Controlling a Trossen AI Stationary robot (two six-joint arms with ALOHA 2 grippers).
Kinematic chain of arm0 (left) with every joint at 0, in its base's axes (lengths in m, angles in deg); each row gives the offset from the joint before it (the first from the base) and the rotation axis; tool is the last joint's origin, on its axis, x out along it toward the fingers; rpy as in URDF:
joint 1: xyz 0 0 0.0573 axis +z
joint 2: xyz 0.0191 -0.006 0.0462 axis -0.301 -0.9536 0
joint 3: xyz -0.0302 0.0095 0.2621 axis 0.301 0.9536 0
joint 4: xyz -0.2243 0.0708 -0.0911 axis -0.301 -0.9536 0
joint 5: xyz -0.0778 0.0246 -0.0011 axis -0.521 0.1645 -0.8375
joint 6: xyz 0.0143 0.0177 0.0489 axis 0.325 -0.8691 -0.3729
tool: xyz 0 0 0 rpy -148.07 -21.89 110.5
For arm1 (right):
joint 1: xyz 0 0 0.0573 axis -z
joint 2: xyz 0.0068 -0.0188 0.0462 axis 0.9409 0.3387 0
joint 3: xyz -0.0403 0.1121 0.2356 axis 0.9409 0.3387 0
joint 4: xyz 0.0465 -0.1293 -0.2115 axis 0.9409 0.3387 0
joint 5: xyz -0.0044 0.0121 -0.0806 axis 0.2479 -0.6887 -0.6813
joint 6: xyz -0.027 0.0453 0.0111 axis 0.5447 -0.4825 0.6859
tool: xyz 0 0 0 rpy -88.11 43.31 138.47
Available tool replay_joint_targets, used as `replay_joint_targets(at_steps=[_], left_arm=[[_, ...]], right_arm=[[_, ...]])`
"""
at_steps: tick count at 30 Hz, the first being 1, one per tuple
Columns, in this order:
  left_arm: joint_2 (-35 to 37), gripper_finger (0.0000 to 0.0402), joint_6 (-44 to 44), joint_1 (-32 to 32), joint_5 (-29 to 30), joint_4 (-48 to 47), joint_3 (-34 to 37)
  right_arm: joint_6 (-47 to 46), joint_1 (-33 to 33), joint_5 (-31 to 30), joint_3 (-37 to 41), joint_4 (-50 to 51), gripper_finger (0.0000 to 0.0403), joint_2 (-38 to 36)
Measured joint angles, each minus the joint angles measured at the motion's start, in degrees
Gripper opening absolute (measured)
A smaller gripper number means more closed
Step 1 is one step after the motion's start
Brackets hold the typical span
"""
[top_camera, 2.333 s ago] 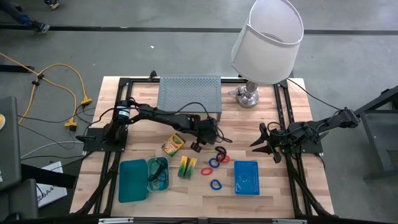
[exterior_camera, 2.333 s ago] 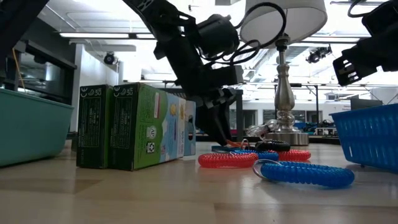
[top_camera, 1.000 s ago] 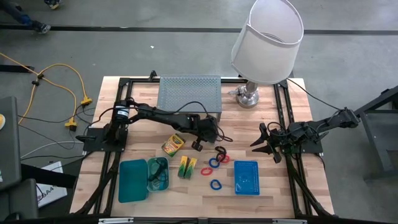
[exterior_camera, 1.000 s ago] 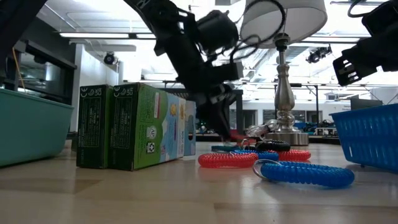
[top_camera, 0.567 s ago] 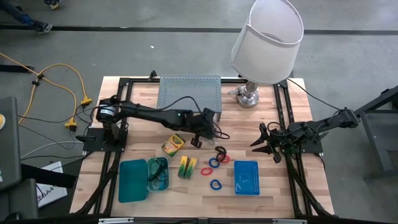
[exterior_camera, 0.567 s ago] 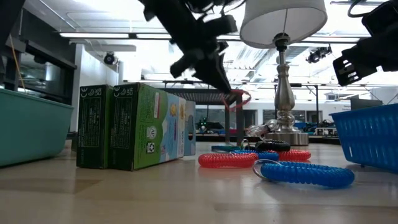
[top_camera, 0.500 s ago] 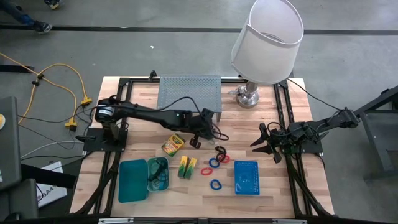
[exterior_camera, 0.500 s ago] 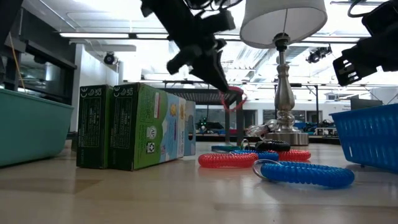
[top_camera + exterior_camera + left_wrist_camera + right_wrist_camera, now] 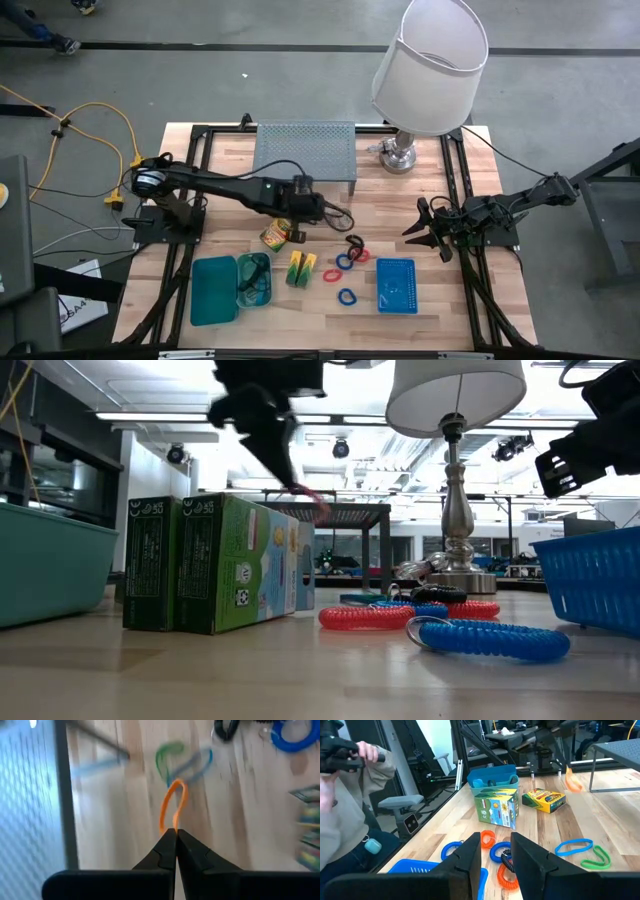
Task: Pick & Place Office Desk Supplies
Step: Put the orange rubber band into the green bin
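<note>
Judging from the layout, barely under way, with almost everything left to sort. Carrying a thin orange band (image 9: 171, 809) pinched between the closed fingers of the left gripper (image 9: 297, 232), lifted clear of the tabletop (image 9: 230, 150) and hanging just beside the crayon box (image 9: 277, 233), between that box and the grey metal shelf (image 9: 305, 147). Waiting near the right edge, well apart from the supplies, the right gripper (image 9: 424, 231), fingers spread and holding nothing. Lying loose on the wood: red, blue and black coil loops (image 9: 348, 260) in a cluster, one more blue loop (image 9: 346, 296) nearer the front, and thin green and blue bands (image 9: 172, 760) flat on the boards. Standing untouched next to the trays, the yellow-green blocks (image 9: 301, 268). Showing no coil loops or blocks inside, as far as can be told, the blue mesh basket (image 9: 397, 285) and the teal trays (image 9: 212, 290); something dark in the open tray, too small to identify. Remaining, by this reading: delivery of the held band, then every loop, block and box.
</note>
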Motion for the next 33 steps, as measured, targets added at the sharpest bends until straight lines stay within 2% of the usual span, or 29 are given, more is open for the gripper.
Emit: replay_joint_targets(at_steps=[5, 10, 20, 26, 33], left_arm=[[2.24, 0.0001, 16.08, -3.27, 0.14, -11.20, 0.00], [3.39, 0.0001, 28.09, -9.00, 2.06, -17.63, 0.00], [3.45, 0.0001, 52.64, -21.60, 2.69, -25.05, 0.00], [3.11, 0.0001, 66.51, -29.74, 2.67, -26.41, 0.00], [-0.32, 0.0001, 76.42, -35.72, 2.20, -25.56, 0.11]], right_arm=[[0.00, 0.00, -0.01, 0.00, 0.02, 0.0094, 0.00], [0.00, 0.00, 0.00, 0.00, 0.02, 0.0094, 0.02], [0.00, 0.00, -0.02, 0.00, 0.00, 0.0094, 0.02], [0.00, 0.00, -0.02, 0.00, 0.00, 0.0094, 0.02], [0.00, 0.00, -0.02, -0.02, 0.00, 0.0094, 0.00]])
